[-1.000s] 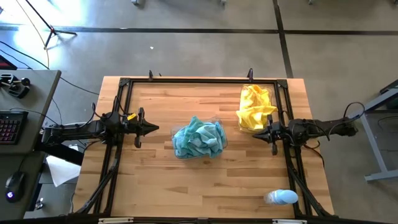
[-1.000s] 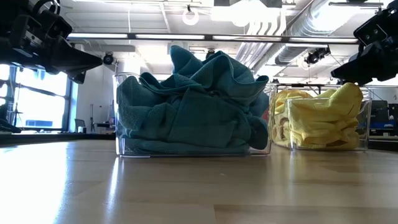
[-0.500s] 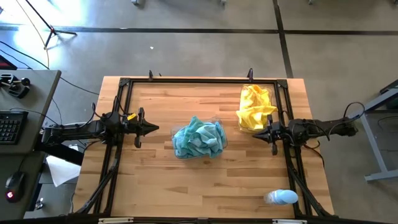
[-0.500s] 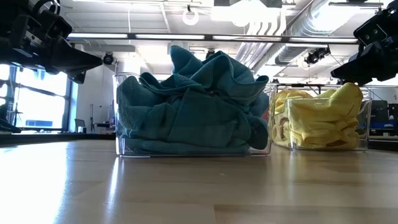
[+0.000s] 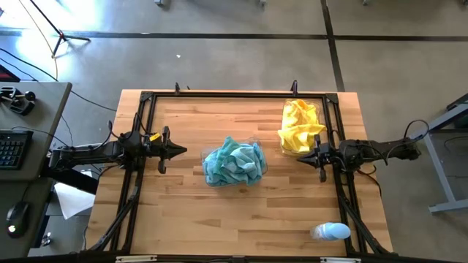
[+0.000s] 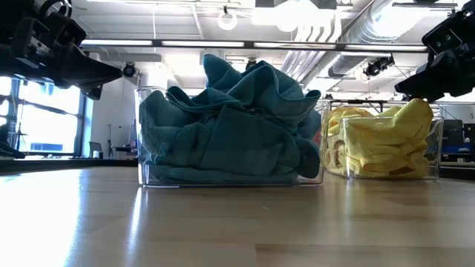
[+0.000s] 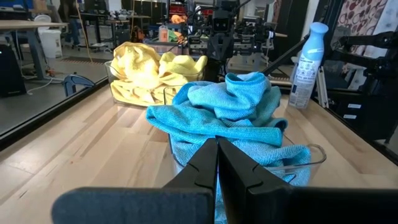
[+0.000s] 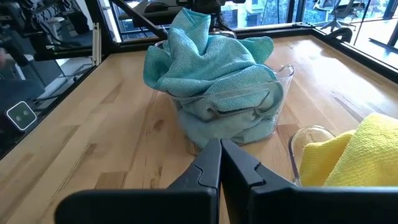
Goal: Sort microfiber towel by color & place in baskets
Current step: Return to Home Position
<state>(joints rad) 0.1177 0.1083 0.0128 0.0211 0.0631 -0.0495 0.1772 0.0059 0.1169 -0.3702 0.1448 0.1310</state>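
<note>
Several teal-blue towels (image 5: 234, 162) are heaped in a clear basket (image 6: 231, 178) at the table's middle; they also show in the left wrist view (image 7: 233, 118) and the right wrist view (image 8: 208, 59). Several yellow towels (image 5: 300, 126) fill a second clear basket (image 6: 438, 156) at the far right. My left gripper (image 5: 183, 151) is shut and empty, left of the teal heap. My right gripper (image 5: 298, 158) is shut and empty, just near of the yellow basket.
A pale blue-and-white bottle (image 5: 330, 231) lies at the near right corner of the table. A black frame (image 5: 234, 96) runs round the table's edges. Bare wood lies on the near half and at the far left.
</note>
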